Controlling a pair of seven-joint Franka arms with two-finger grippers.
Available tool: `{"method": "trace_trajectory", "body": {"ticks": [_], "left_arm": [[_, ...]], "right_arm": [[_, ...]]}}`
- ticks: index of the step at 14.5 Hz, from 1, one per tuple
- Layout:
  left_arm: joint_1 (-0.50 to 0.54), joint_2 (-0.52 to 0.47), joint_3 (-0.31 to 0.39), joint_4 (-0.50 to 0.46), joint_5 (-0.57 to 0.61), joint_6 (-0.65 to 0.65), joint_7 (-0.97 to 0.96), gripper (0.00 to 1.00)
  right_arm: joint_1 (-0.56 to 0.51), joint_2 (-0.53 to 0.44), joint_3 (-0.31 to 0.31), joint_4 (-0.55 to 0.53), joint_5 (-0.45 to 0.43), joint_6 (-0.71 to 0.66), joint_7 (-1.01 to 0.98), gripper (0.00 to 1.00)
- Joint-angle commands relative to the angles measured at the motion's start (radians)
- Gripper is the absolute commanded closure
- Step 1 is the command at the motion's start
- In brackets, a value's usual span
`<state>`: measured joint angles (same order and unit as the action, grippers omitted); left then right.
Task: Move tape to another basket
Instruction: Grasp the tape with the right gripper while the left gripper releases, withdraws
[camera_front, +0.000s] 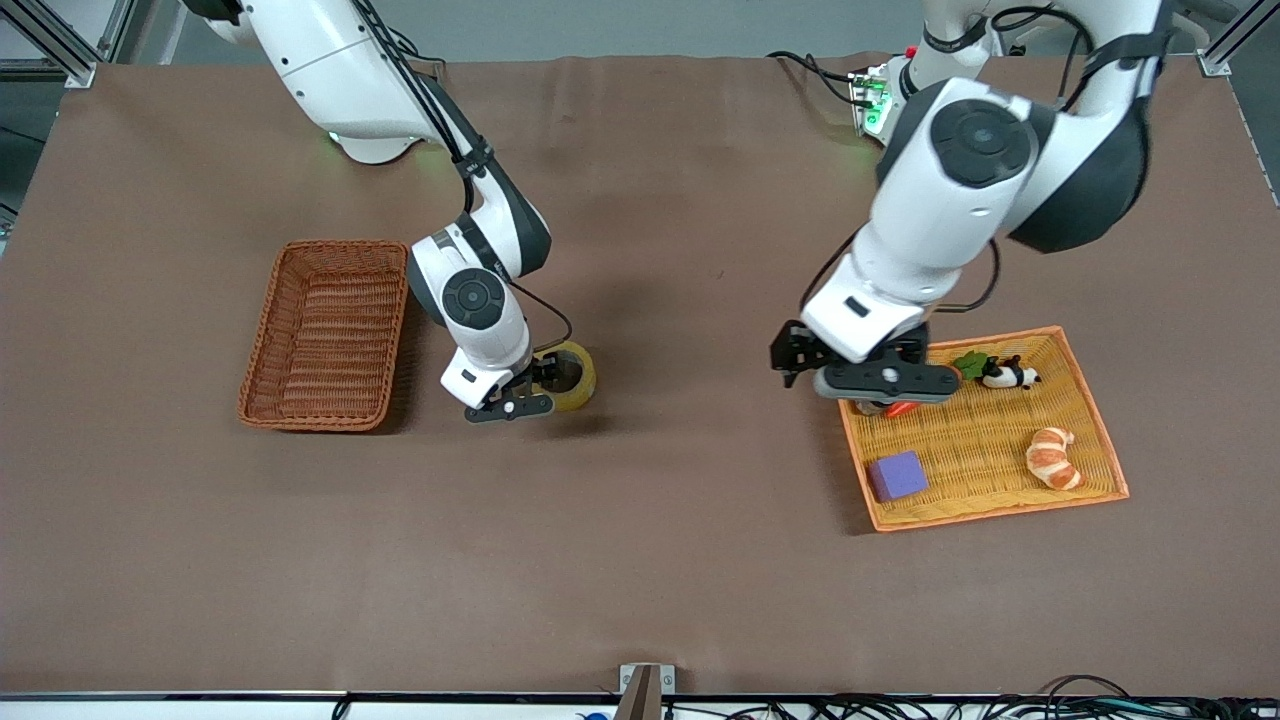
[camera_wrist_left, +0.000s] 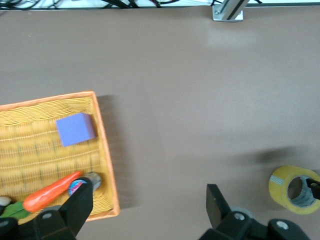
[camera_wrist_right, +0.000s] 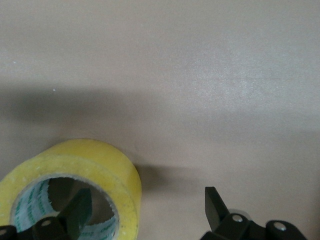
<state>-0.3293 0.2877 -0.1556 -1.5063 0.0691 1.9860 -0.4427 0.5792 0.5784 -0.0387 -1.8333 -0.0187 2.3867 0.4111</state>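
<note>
The tape is a yellowish roll on the brown table, just off the side of the reddish-brown wicker basket that faces the left arm's end. My right gripper is open at the tape. In the right wrist view one finger stands inside the tape's hollow core and the other stands outside, well clear of the wall. My left gripper is open and empty over the table beside the yellow tray. The tape also shows in the left wrist view.
The yellow tray with an orange rim holds a purple block, a croissant, a panda toy and an orange carrot. The basket has nothing in it. The tape lies between the basket and the tray.
</note>
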Motion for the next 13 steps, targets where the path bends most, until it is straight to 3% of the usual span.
{"method": "trace_trajectory", "body": {"ticks": [1,3,4,5,7,8,10,13], "left_arm": [[0.077,-0.073,-0.012,-0.029,-0.006,-0.065,0.019,0.00],[0.142,-0.107,-0.010,-0.028,-0.073,-0.093,0.027,0.00],[0.165,-0.122,-0.010,-0.028,-0.084,-0.095,0.060,0.00],[0.182,-0.142,-0.010,-0.034,-0.086,-0.107,0.103,0.00],[0.208,-0.171,-0.010,-0.038,-0.085,-0.188,0.143,0.00],[0.222,-0.183,-0.012,-0.040,-0.086,-0.197,0.159,0.00],[0.227,-0.202,-0.012,-0.041,-0.086,-0.217,0.174,0.00],[0.240,-0.260,-0.013,-0.096,-0.086,-0.250,0.187,0.00]], "right_arm": [[-0.004,0.003,0.000,-0.055,0.037,0.096,0.008,0.00],[-0.005,0.003,0.000,-0.090,0.039,0.152,0.009,0.05],[-0.004,0.001,0.000,-0.092,0.039,0.151,0.008,0.14],[-0.002,0.001,0.000,-0.093,0.039,0.149,0.008,0.33],[-0.001,-0.003,-0.001,-0.093,0.039,0.140,0.006,0.86],[0.002,-0.005,-0.001,-0.092,0.039,0.137,0.006,0.94],[-0.001,-0.003,-0.001,-0.080,0.039,0.135,0.002,1.00],[-0.001,-0.011,-0.001,-0.064,0.037,0.100,0.003,1.00]]}}
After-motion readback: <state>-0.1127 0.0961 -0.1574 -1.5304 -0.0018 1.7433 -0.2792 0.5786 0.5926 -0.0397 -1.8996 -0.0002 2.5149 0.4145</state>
